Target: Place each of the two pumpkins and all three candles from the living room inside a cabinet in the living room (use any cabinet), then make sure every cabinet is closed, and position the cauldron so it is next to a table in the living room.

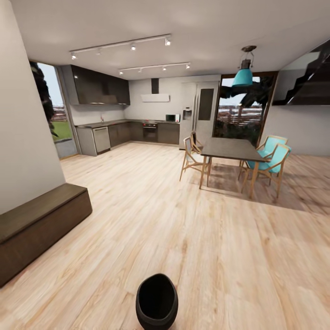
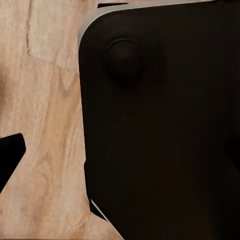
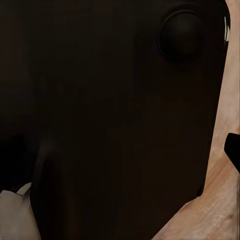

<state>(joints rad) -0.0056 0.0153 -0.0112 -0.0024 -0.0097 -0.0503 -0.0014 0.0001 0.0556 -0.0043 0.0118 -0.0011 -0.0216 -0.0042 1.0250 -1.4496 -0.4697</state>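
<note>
A black round cauldron with an open mouth sits on the wood floor at the bottom middle of the head view, close in front of me. The cabinet, a long low dark brown console, stands along the left wall with its fronts shut. A dark dining table stands further off to the right. The pumpkins and candles are out of view. Both wrist views look at a dark rounded panel of my own body over the floor. A black sliver at each edge could be a fingertip.
Wooden and teal chairs surround the table under a teal pendant lamp. A kitchen with dark units and a fridge fills the back wall. A staircase rises at the right. Open plank floor lies between me and the table.
</note>
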